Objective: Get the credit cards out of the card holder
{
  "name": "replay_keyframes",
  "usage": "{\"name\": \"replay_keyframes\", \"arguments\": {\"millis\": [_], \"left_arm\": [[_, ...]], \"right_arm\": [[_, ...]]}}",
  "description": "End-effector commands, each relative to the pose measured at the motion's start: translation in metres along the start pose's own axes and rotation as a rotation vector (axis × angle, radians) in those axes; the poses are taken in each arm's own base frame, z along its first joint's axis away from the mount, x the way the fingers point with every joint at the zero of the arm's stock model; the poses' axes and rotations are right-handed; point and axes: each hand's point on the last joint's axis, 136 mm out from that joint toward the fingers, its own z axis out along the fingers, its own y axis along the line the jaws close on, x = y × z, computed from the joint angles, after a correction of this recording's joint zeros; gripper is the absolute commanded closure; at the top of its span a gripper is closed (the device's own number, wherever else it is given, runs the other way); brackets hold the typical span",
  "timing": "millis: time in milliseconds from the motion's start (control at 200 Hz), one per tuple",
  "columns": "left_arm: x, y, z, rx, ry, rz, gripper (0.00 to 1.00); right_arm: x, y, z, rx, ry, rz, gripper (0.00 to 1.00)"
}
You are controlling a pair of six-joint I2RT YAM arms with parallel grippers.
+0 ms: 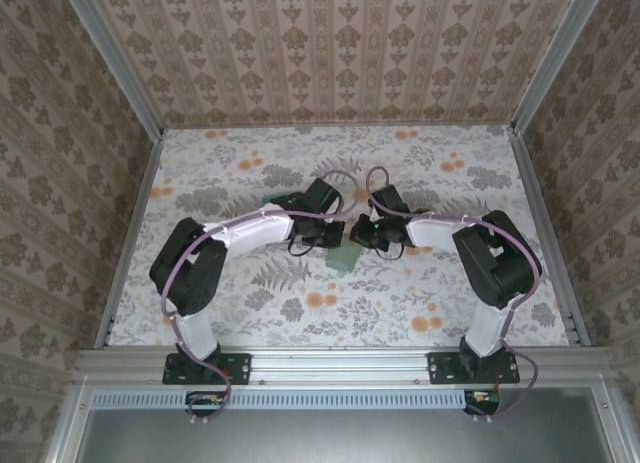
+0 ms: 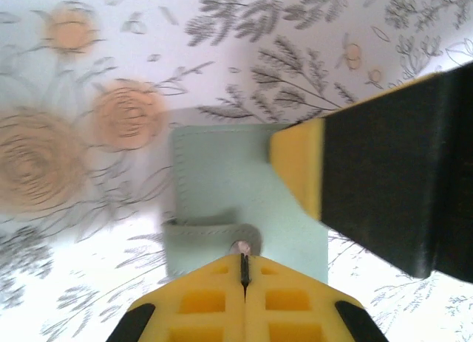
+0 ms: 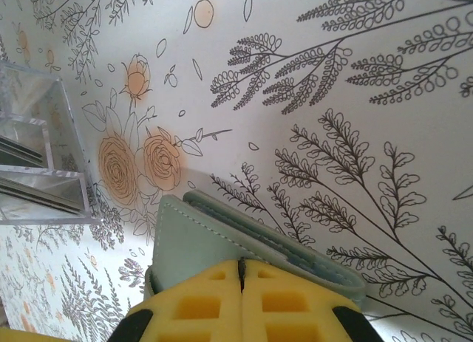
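The card holder [image 1: 343,258] lay mid-desk [image 1: 250,183]. The left gripper [image 2: 244,262] and right gripper [image 3: 241,264] met at it from either side, jaws pressed together at its edges.

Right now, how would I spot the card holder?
Find the flowered table, then the middle where the left gripper and right gripper meet. The card holder is the flat, pale grey-green stitched wallet at their yellow fingertips, soft, unlike the clear plastic box nearby.
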Motion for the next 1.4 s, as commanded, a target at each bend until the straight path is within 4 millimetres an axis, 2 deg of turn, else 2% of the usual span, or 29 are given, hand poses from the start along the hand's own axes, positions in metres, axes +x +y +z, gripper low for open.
{"name": "replay_keyframes", "arguments": {"millis": [0, 245, 375, 430, 540, 600, 690, 900, 1120, 1395], "left_arm": [[-0.014, 0.006, -0.024, 0.000, -0.084, -0.048, 1.00], [-0.010, 0.004, -0.025, 0.017, -0.069, -0.045, 1.00], [-0.003, 0.002, -0.017, 0.008, -0.008, -0.027, 1.00], [0.000, -0.001, -0.014, -0.009, 0.010, -0.008, 0.86], [0.007, -0.009, -0.008, -0.036, 0.046, 0.026, 0.75], [0.010, -0.011, -0.004, -0.060, 0.072, 0.037, 0.74], [0.014, -0.014, 0.002, -0.087, 0.105, 0.050, 0.65], [0.012, -0.022, 0.013, -0.110, 0.129, 0.113, 0.61], [0.012, -0.020, 0.025, -0.129, 0.166, 0.190, 0.58], [0.014, -0.019, 0.039, -0.155, 0.209, 0.260, 0.55]], "right_arm": [[0.064, -0.115, 0.013, 0.398, 0.171, 0.082, 1.00], [0.065, -0.114, 0.012, 0.394, 0.170, 0.070, 1.00], [0.047, -0.082, 0.002, 0.283, 0.112, 0.012, 1.00], [0.035, -0.063, -0.008, 0.238, 0.070, -0.020, 0.99], [0.012, -0.030, -0.033, 0.155, -0.017, -0.065, 0.88], [0.004, -0.020, -0.046, 0.133, -0.057, -0.074, 0.85], [-0.001, -0.019, -0.060, 0.136, -0.099, -0.074, 0.84], [0.012, -0.040, -0.073, 0.164, -0.131, -0.031, 0.77], [0.027, -0.051, -0.074, 0.155, -0.121, -0.003, 0.72], [0.028, -0.050, -0.076, 0.144, -0.123, 0.009, 0.71]]}}
